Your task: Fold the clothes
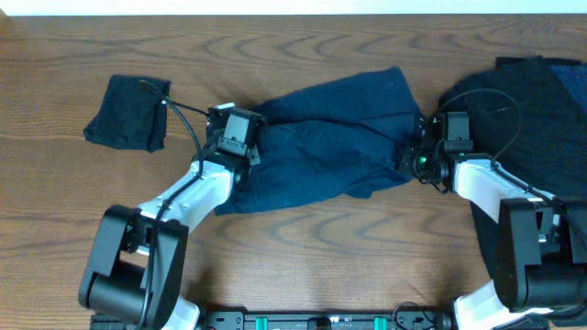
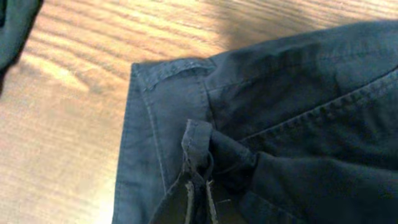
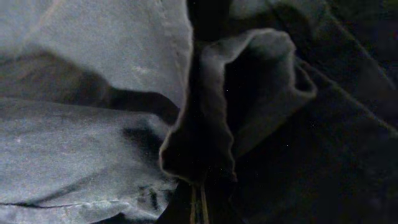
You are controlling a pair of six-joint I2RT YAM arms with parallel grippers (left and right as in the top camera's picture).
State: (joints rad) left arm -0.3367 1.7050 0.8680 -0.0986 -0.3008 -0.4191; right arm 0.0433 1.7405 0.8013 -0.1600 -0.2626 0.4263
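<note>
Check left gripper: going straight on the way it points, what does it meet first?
The left gripper is shut on a pinched fold of the navy garment, so more of that same fabric comes first, up to its stitched edge; bare table lies beyond. Depth is unclear.

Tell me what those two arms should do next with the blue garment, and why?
Probably raise both ends together and draw them apart: the left gripper and right gripper are each shut on a pinch of the crumpled navy garment.

left gripper (image 2: pixel 199 200) pinches a fold of navy garment (image 2: pixel 298 106) on table (image 2: pixel 62 93)
</note>
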